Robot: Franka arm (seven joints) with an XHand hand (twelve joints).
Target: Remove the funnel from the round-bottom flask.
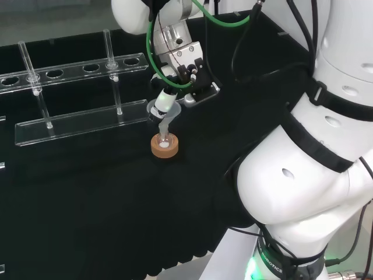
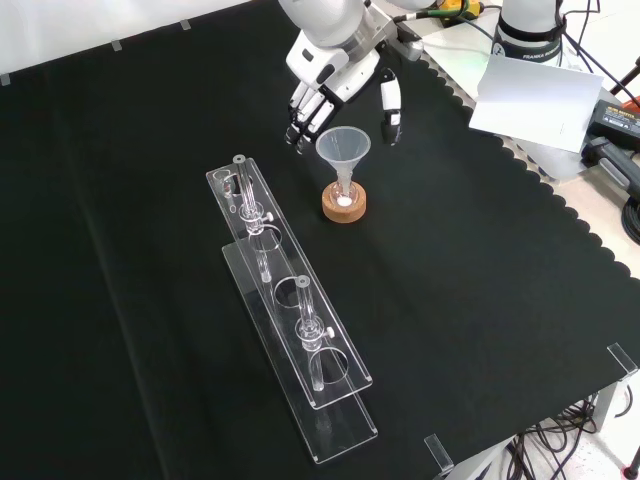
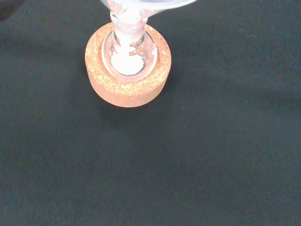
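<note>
The hand [image 2: 335, 85] is hovering behind the funnel [image 2: 343, 150], fingers [image 2: 392, 112] released — they should be closing round the cone (not the flask [image 3: 129, 52]) and lifting straight up.

- In the wrist view the funnel [image 3: 141, 4] is cut off by the picture's edge, leaving its blurred rim and stem.
- In the head view the hand [image 1: 165, 102] hides part of the funnel [image 1: 158, 111].

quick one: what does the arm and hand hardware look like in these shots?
Glossy white rounded arm links with black bands at the joints. Green cable and black cables loop along the wrist. The hand is white-shelled with black fingers and a white-and-black thumb.
</note>
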